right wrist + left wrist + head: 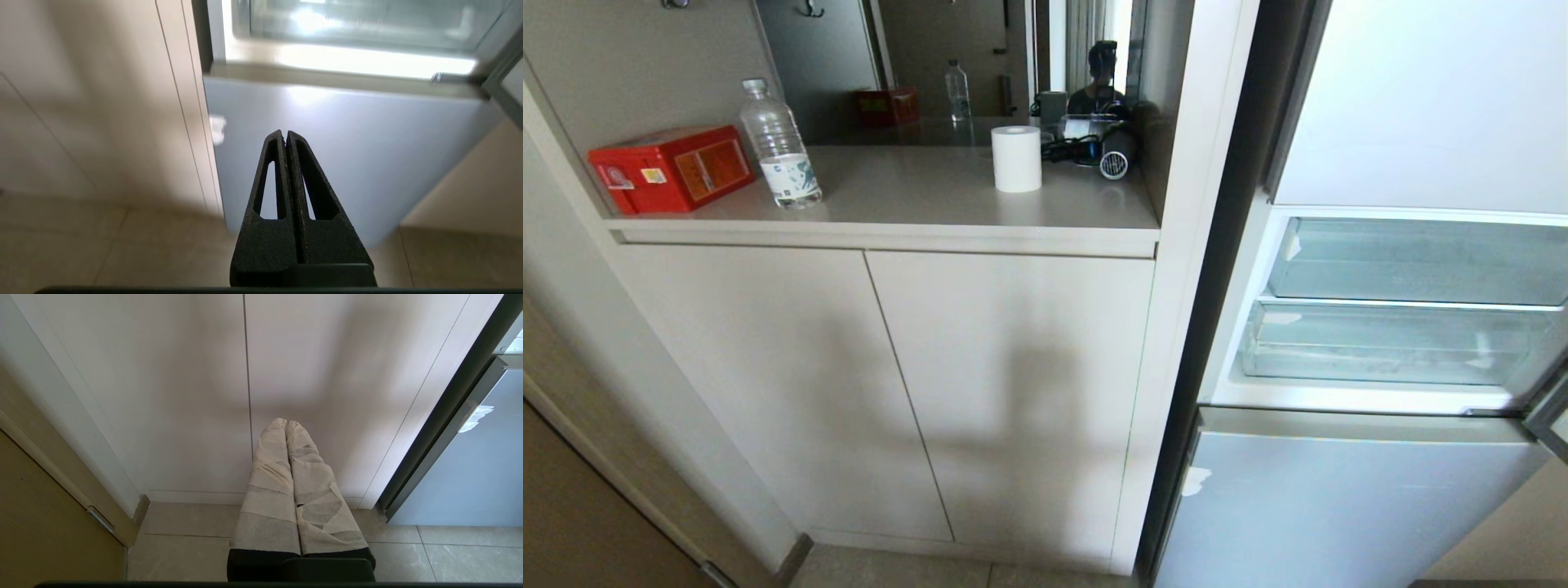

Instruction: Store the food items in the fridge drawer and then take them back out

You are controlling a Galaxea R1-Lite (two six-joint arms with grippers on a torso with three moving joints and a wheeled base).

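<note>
The right hand (286, 134) is closed with nothing in it, its black fingers pressed together, pointing at the pale blue glossy lower panel (347, 155) of the fridge. Above and beyond that hand sits the fridge drawer (1388, 347), a clear bin, under a shallower clear tray (1413, 261); no fruit can be made out in either. The left hand (286, 424), tape-wrapped and likewise closed and empty, hangs before the cabinet doors (184, 396) above the tiled floor (184, 547).
</note>
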